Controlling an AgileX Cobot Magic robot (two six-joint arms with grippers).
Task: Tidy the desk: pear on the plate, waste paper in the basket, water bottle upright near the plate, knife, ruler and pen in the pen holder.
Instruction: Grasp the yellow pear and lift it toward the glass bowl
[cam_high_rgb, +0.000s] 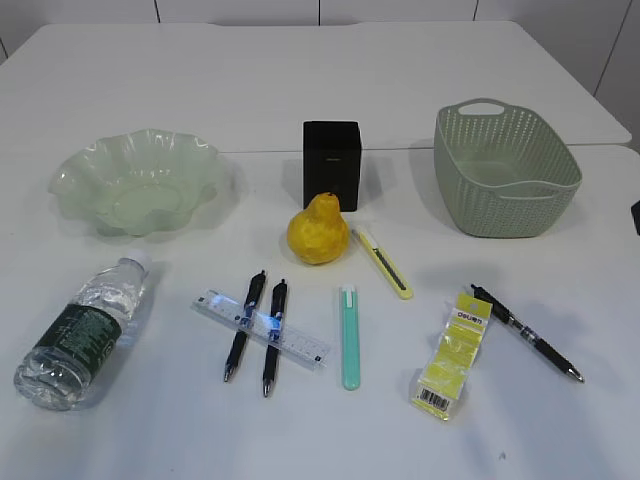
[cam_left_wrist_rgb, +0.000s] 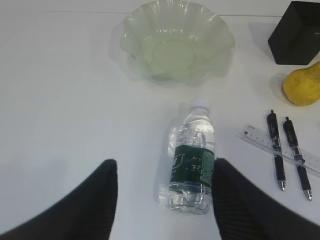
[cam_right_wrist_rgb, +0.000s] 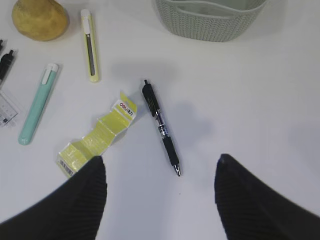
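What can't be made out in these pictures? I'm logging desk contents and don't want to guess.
- Pen holder, exterior view: its opening faces away, so the inside is hidden; the left wrist view cuts it off at the edge.
- Ruler, exterior view: two pens cross it, and the markings are too small to read.
- Bottle label, left wrist view: print too small.
- Yellow packaging, right wrist view: text blurred.
- Both hands: only the finger edges show in the wrist views.

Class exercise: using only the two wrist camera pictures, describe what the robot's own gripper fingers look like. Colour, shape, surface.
Each wrist view shows two black, broad fingers that narrow to rounded tips, with finely ribbed surfaces: left gripper, right gripper. No cables, labels or markings show. The exterior view shows only a small dark bit of the right gripper, at the right edge.
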